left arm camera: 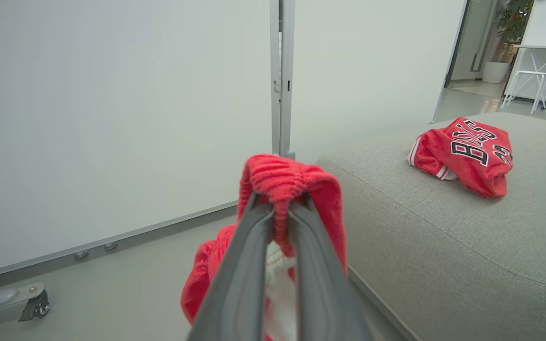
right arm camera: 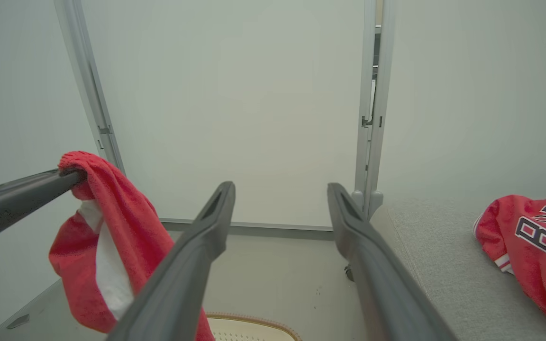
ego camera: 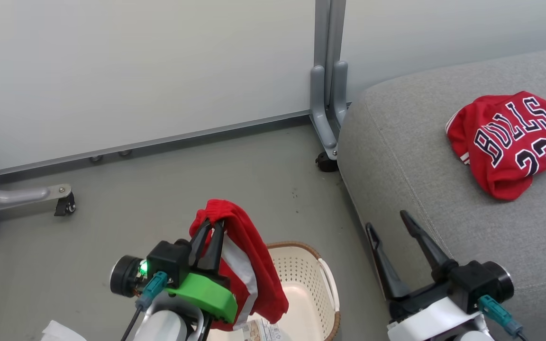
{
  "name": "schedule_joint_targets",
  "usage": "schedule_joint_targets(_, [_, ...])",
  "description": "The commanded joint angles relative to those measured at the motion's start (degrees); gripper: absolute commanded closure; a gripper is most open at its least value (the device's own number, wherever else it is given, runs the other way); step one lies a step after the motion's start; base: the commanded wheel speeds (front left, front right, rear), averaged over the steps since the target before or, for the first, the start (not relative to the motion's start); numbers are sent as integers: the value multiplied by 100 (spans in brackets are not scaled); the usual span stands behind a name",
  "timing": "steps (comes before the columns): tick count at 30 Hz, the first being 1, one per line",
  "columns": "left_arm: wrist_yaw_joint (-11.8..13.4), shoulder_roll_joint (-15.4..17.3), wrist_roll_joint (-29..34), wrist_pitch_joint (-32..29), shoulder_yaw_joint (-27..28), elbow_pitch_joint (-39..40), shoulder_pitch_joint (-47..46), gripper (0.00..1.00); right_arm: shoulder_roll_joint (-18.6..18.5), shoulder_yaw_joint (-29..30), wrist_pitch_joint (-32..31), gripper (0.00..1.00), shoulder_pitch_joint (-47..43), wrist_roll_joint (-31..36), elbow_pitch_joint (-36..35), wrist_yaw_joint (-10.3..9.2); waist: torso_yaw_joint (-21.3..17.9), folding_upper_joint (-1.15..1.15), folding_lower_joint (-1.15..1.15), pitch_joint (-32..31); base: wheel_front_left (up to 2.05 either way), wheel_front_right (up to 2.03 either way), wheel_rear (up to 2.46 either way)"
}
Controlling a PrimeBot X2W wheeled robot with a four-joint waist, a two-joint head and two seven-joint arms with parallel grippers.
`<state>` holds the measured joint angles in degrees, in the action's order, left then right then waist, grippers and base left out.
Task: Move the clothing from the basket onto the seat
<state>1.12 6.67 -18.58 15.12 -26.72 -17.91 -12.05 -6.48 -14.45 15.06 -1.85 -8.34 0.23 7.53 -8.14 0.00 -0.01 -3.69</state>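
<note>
Jersey [ego camera: 510,142] already lies crumpled on the grey seat [ego camera: 420,156], letters up; red piece [ego camera: 254,251] with white stripe hangs limp from the clamped-shut left gripper [ego camera: 209,239] above the cream basket [ego camera: 308,277] (looks empty where visible), so only carrying it over to the seat seems left. Right gripper [ego camera: 387,220] spread wide, holding nothing, near the seat's edge.

A red jersey [ego camera: 510,147] with black, white-edged letters and the number 23 is lying crumpled on the grey fabric seat [ego camera: 410,166]. A red piece with a white stripe [ego camera: 249,270] is hanging over the cream perforated basket [ego camera: 301,272], which is standing beside the seat. The left gripper [ego camera: 210,226] is pinching its gathered top.
</note>
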Motion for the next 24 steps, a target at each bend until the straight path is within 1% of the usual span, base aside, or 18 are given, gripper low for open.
schedule_joint_targets(1, [-36,17,58,4,13,77,-13,100,-21,-53,18,0,-30,17,41,-8,19,0,1,-8,0,0,0])
schedule_joint_targets(6, [-152,-24,168,4,-40,371,-170,100,-66,-306,18,0,39,0,179,-8,88,0,1,4,0,0,0])
schedule_joint_targets(10, [-242,-78,220,-15,-168,610,-363,100,-150,-763,18,0,148,113,434,-8,146,0,1,37,0,0,0])
schedule_joint_targets(15, [-330,-162,199,-220,-382,1045,-585,100,-169,-1359,18,0,403,154,896,-8,184,0,1,126,0,0,0])
schedule_joint_targets(19, [-410,-228,130,-450,-611,1424,-729,100,-33,-1431,18,0,610,97,1135,-8,215,0,1,226,0,0,0])
schedule_joint_targets(24, [-517,-319,-190,-792,-903,1830,-855,100,117,-1355,18,0,776,16,1350,-8,248,0,1,313,0,0,0])
